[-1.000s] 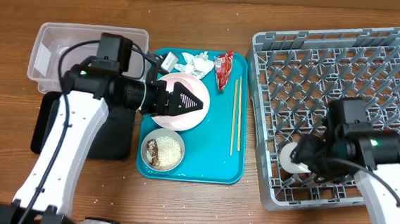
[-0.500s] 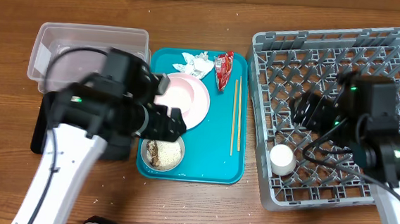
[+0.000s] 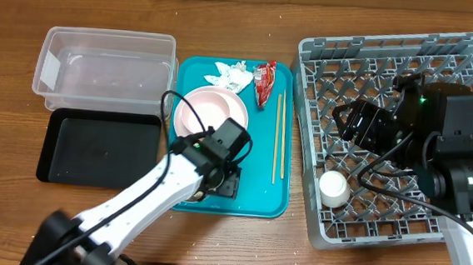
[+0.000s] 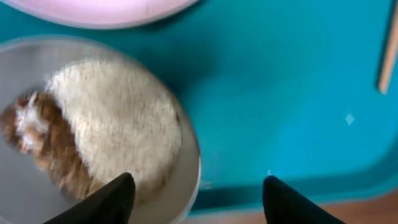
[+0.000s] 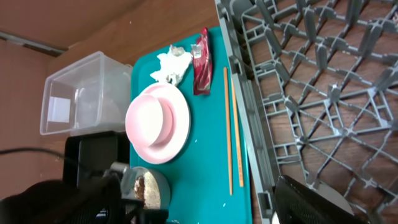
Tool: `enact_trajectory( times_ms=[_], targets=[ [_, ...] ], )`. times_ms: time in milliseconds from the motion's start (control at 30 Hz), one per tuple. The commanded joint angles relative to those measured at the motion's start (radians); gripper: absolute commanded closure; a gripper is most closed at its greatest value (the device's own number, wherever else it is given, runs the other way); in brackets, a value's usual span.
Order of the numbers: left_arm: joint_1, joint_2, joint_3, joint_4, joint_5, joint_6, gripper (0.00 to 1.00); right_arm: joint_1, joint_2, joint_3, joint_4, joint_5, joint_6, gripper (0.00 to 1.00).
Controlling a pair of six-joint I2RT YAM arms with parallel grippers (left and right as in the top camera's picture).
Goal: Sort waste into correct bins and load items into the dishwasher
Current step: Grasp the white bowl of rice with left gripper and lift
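While L fingers (image 4: pixel 109 202) gape wide astride bowl (image 4: pixel 190 155) rim | R fingers (image 5: pixel 314 202): can't tell | red wrapper (image 5: pixel 200 62) print too small

Setup is looking like a robot lab bench: wooden table (image 3: pixel 245 16) is carrying a tray (image 3: pixel 256 180), rack (image 3: pixel 341 73) right of it, tub (image 3: pixel 57 74) left.

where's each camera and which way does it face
Overhead: above the table, straight down; left tool and right tool both show.
Left wrist: close over the rice bowl, facing down; open left tool straddles its rim.
Right wrist: over the rack, facing the teal tray; both own fingers show.
Shared: rice bowl, in all three.
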Motion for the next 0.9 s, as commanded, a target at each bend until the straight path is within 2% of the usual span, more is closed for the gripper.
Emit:
enact_trajectory(
  times_ms=[0, 133, 233, 400, 567, 700, 733, 867],
  targets=[
    [-0.006, 0.084, -0.009, 0.069, -0.060, -0.032, 0.40, -0.005, 0.002, 0.010, -0.003, -0.012, -0.005, 0.19],
    [-0.006, 0.137, -0.009, 0.106, -0.033, -0.025, 0.66, -0.005, 0.001, 0.010, -0.018, -0.012, -0.005, 0.19],
    [-0.005, 0.144, -0.008, 0.097, -0.036, -0.019, 0.95, -0.005, 0.001, 0.010, -0.020, -0.012, -0.005, 0.19],
    [-0.004, 0.105, 0.047, 0.013, 0.055, -0.019, 0.96, -0.005, 0.001, 0.010, -0.022, -0.011, -0.005, 0.19],
    [0.053, -0.014, 0.112, -0.043, 0.307, 0.041, 0.96, -0.005, 0.001, 0.010, -0.032, -0.011, -0.005, 0.19],
    [0.238, -0.131, 0.114, -0.103, 0.423, 0.092, 0.96, -0.005, 0.001, 0.010, -0.045, -0.011, -0.005, 0.19],
    [0.355, -0.164, 0.113, -0.129, 0.500, 0.145, 0.96, -0.005, 0.001, 0.010, -0.050, -0.011, -0.005, 0.19],
    [0.638, -0.183, 0.109, -0.191, 0.686, 0.318, 0.96, -0.005, 0.001, 0.010, -0.052, -0.011, -0.005, 0.19]
  ],
)
